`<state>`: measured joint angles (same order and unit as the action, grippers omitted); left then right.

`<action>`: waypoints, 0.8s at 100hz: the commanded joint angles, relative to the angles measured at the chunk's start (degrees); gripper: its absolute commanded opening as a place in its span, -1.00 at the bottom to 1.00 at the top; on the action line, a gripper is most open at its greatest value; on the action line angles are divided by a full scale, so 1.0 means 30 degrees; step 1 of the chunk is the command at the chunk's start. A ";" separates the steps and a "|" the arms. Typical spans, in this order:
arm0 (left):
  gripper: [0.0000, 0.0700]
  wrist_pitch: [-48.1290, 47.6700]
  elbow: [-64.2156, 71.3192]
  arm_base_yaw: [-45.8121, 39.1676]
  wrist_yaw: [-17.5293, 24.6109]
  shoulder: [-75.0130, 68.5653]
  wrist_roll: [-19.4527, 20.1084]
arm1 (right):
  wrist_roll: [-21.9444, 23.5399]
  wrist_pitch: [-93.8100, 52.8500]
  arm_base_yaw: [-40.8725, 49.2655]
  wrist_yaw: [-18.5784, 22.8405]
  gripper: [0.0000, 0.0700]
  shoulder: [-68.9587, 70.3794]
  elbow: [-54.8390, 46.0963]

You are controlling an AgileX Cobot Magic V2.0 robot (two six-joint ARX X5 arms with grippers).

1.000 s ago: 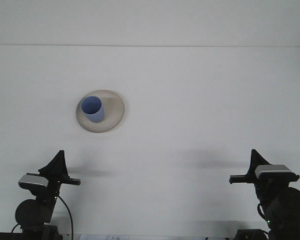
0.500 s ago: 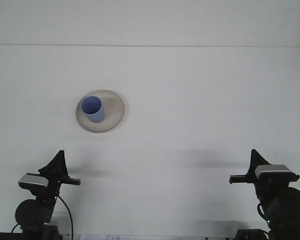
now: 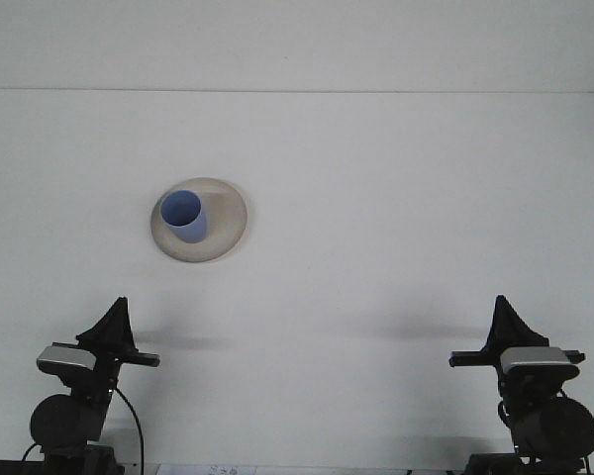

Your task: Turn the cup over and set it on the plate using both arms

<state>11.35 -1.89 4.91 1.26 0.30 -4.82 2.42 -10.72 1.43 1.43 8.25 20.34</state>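
A blue cup (image 3: 185,216) stands upright, mouth up, on a round cream plate (image 3: 223,231) left of the table's middle. My left gripper (image 3: 114,320) is far below it at the lower left, near the front edge. At the lower right sits my right gripper (image 3: 504,319), well away from the plate. Both point away from the camera and hold nothing that I can see.
The white table (image 3: 396,218) stretches back to a pale wall, whose foot (image 3: 297,91) runs across the top. A black cable (image 3: 131,421) hangs by the left arm's base.
The right gripper has turned a little. The left arm, the cup and the plate have not moved.
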 commanded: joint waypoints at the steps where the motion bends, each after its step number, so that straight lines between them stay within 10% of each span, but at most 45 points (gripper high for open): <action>1: -0.96 0.0233 0.0364 -0.0007 -0.0066 -0.0036 0.0284 | 0.0189 0.1450 0.0015 0.0015 -1.00 -0.0911 -0.1260; 80: -0.96 0.0240 0.0350 -0.0007 -0.0066 -0.0036 0.0284 | 0.0189 0.7555 0.0022 0.0015 -1.00 -0.2725 -0.6535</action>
<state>11.29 -1.89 4.91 1.26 0.30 -4.80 2.42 11.38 1.45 1.48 0.10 0.84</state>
